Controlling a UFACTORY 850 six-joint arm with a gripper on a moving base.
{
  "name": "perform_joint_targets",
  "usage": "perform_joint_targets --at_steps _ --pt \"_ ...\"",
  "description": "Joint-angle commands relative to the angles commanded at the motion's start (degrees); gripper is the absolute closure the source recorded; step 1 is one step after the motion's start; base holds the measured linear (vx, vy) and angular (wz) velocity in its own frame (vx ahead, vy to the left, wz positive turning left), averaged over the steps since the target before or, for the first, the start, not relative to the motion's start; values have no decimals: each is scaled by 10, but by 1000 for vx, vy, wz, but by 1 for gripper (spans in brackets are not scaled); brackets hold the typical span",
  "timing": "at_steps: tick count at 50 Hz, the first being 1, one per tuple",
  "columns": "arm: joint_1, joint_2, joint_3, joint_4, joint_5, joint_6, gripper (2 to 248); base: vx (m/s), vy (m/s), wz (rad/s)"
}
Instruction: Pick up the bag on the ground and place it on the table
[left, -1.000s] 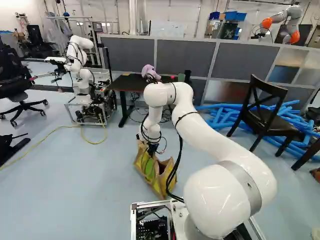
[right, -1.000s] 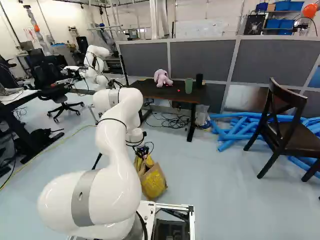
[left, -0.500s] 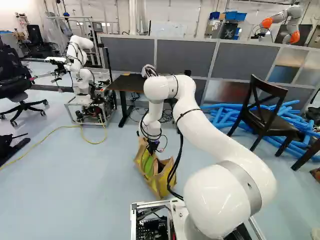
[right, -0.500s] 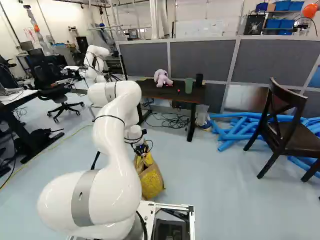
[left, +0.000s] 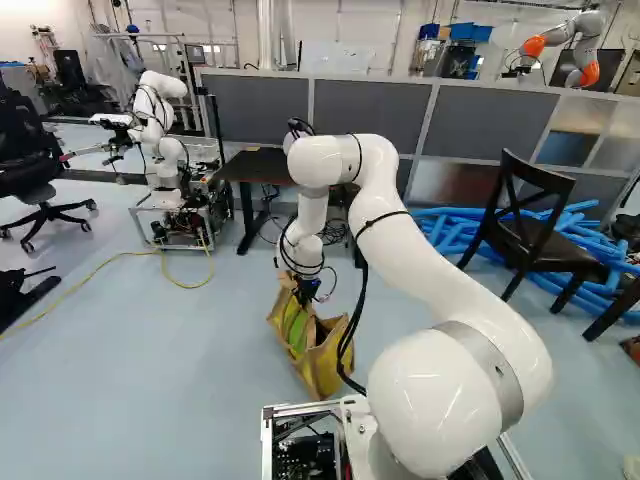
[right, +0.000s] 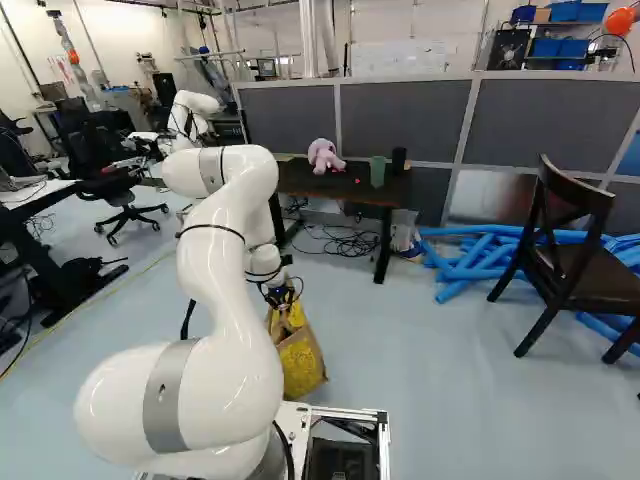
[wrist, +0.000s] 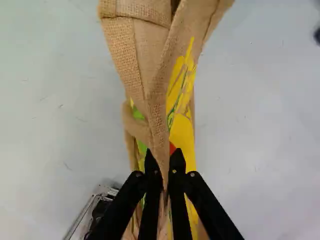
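Note:
In the left base view my gripper (left: 308, 292) points down at the upper rim of the bag (left: 322, 368), a tan burlap bag with yellow and green print. The wrist view shows the gripper (wrist: 165, 167) with a fold of the burlap bag (wrist: 145, 55) pinched between its two black fingers. The bag hangs or stands upright just ahead of the base; whether its bottom touches the floor I cannot tell. Beyond it stands the dark-topped table (right: 335, 186), partly behind my arm in the left base view.
On the table are a pink plush toy (right: 323, 155), a green cup (right: 377, 171) and a black cup (right: 398, 160). A dark chair (right: 560, 250) and blue tubes (right: 465, 262) lie to the right. Another robot (left: 157, 130) stands at the left; cables lie beneath the table.
My arm's upper bend has risen, and in the right base view moved left. The bag's body has shifted slightly left there and sits straighter under the gripper. The base has not moved.

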Motion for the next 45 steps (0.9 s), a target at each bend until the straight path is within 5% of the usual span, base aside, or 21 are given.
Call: perform_joint_targets --at_steps 45 --pt "-1 115 113 3 -5 0 226 0 0 0"
